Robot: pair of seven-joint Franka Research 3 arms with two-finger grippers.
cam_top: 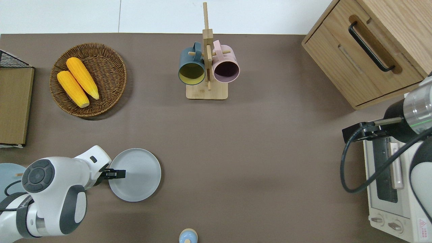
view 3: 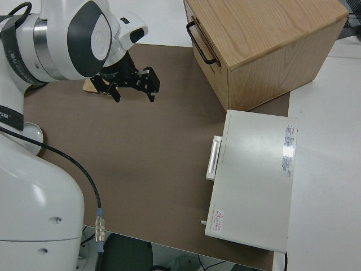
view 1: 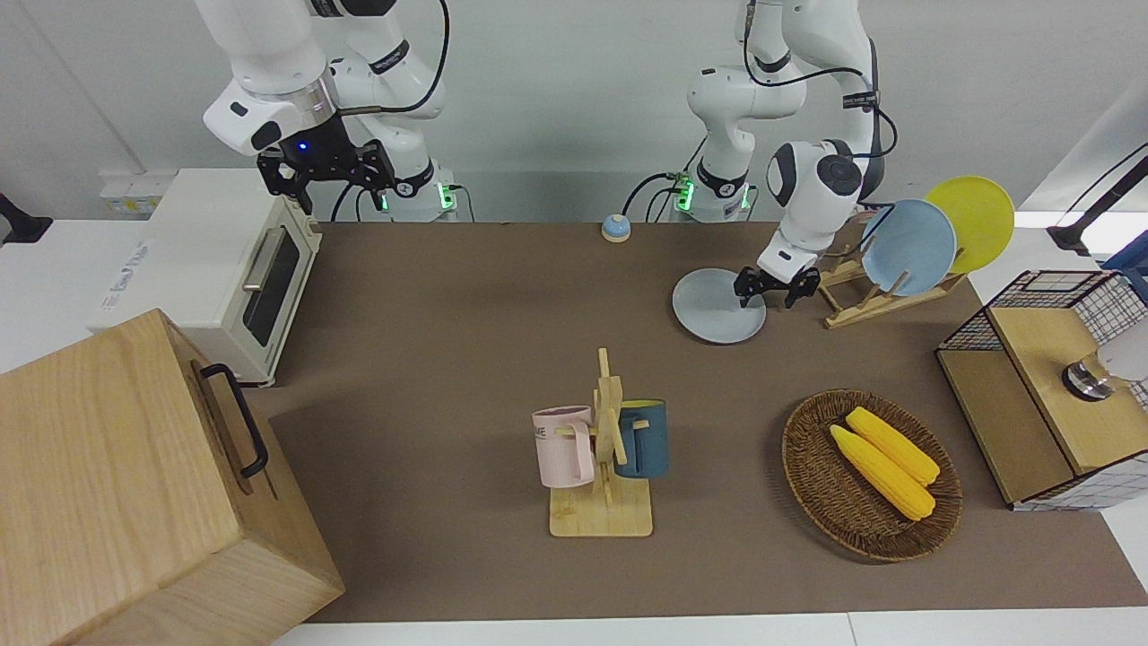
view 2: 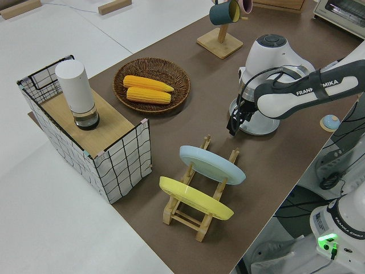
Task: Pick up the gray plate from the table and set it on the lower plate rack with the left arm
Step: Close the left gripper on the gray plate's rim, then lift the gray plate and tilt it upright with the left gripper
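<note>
The gray plate [view 1: 713, 309] lies flat on the brown table [view 1: 466, 359], beside the rack; it also shows in the overhead view [cam_top: 138, 175]. My left gripper [view 1: 765, 294] is open and low at the plate's rim on the rack's side. One finger is over the plate and the other outside the rim, as the overhead view [cam_top: 116, 174] and the front view show. The light-wood plate rack [view 1: 861, 307] holds a sky-blue plate [view 1: 908, 247] and a yellow plate [view 1: 973, 222]. My right arm is parked with its gripper [view 3: 133, 86] open.
A mug stand [view 1: 603, 502] with two mugs stands mid-table. A wicker basket [view 1: 812, 475] of corn and a wire-sided box [view 1: 1031, 422] lie toward the left arm's end. A toaster oven [view 1: 224, 269], a wooden cabinet [view 1: 134, 484] and a small bell [view 1: 615, 227] are also there.
</note>
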